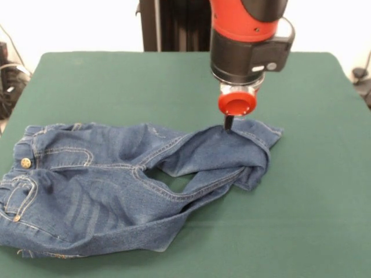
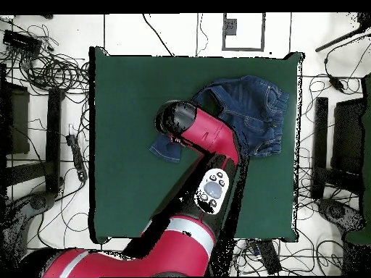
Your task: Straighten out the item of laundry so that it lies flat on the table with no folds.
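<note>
The item of laundry (image 1: pixel 98 185), a small pair of blue jeans, lies crumpled on the left half of the green table (image 1: pixel 307 220), with its waist and brass button at the left. One leg runs right and is folded back on itself at its end (image 1: pixel 255 153). My gripper (image 1: pixel 228 124) comes straight down over that folded leg, its dark tip just above the denim below a red disc. In the overhead view the jeans (image 2: pixel 253 116) lie toward the table's (image 2: pixel 123 181) far right. The red arm (image 2: pixel 206 137) covers the gripper there, and a leg end (image 2: pixel 165 150) pokes out beside it.
Bare green felt stretches right of and in front of the jeans. Cables and dark stands (image 2: pixel 54 108) crowd the floor on both sides of the table. A black column (image 1: pixel 174 26) rises behind the far edge.
</note>
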{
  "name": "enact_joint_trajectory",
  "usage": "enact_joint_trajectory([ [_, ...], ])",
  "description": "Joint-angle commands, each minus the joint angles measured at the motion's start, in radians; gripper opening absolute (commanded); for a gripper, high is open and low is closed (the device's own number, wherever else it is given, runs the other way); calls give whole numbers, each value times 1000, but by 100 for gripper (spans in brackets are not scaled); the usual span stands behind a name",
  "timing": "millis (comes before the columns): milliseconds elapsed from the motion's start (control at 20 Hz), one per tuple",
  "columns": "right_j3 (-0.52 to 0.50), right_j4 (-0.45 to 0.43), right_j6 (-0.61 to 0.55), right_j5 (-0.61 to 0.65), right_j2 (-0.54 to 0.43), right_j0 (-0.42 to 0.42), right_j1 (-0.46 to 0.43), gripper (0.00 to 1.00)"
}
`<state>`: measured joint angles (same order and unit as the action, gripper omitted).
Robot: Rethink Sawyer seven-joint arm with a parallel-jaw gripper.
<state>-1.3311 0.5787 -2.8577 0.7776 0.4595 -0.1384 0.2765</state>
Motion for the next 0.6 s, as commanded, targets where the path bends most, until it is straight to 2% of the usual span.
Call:
enact_joint_trajectory([
  [50,18,28,-278,65,-41,-25,-28,0],
  [200,13,30,-263,24,-44,-23,-31,0],
  [400,36,7,-265,-18,3,-40,-55,0],
  [450,42,1,-267,-27,16,-45,-61,100],
  [600,43,8,-268,-25,17,-48,-63,100],
])
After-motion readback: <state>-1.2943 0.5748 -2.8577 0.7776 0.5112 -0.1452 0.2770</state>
